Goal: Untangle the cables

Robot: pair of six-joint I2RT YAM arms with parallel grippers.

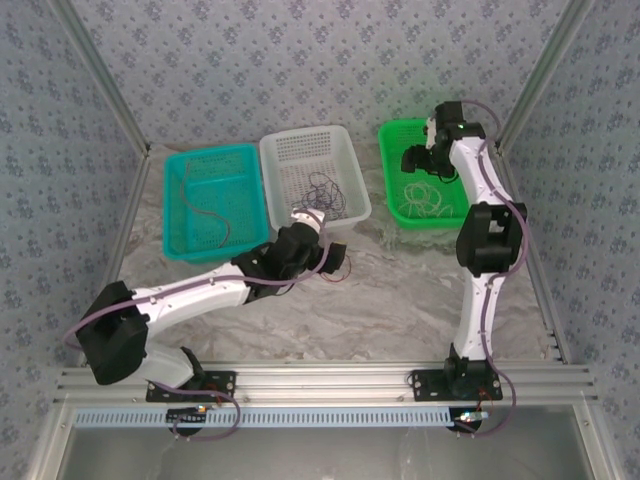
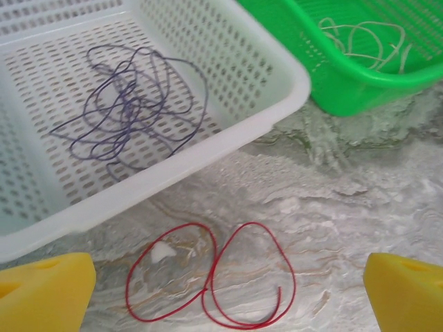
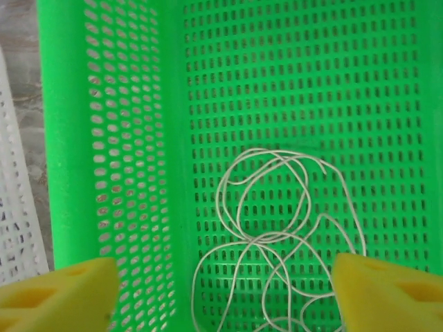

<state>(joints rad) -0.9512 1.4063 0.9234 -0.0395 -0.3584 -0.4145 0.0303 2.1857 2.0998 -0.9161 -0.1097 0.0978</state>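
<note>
The cables look feather-light, limp and prone to snagging, so they are best pinched at a free end or an outer loop. The red cable (image 2: 209,282) lies in two loops on the bench (image 2: 360,221), just in front of the white basket (image 2: 294,86) that holds the purple cable (image 2: 128,104). The left gripper (image 2: 225,294) hovers above the red one, wide open and empty. Further right, the whitish cable (image 3: 273,238) lies coiled in the green basket (image 3: 62,138), under the right gripper (image 3: 221,290), which is spread wide and holds nothing.
</note>
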